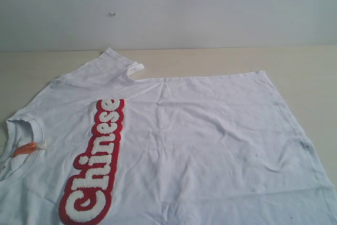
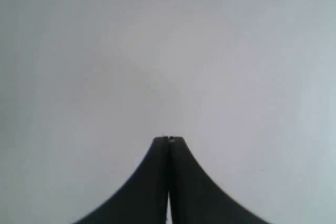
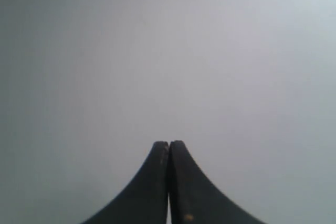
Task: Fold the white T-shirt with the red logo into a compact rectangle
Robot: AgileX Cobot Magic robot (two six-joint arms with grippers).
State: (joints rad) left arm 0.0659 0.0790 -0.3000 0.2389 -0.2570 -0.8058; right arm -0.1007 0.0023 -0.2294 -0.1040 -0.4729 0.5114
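The white T-shirt (image 1: pixel 210 140) lies spread flat on the table in the exterior view, its ribbed neck (image 1: pixel 21 130) with an orange tag (image 1: pixel 25 149) at the left and its hem toward the right. The red logo (image 1: pixel 97 159) runs across the chest. One sleeve (image 1: pixel 108 67) lies at the far side, its end turned over. Neither arm shows in the exterior view. My left gripper (image 2: pixel 168 139) is shut, with nothing between its black fingers, facing a plain pale surface. My right gripper (image 3: pixel 169 143) is likewise shut and empty against plain grey.
A beige table (image 1: pixel 221 59) carries the shirt, and a pale wall (image 1: pixel 168 9) rises behind its far edge. The shirt runs past the lower edge of the exterior view. Faint dark smudges (image 1: pixel 304 142) mark the shirt's right side.
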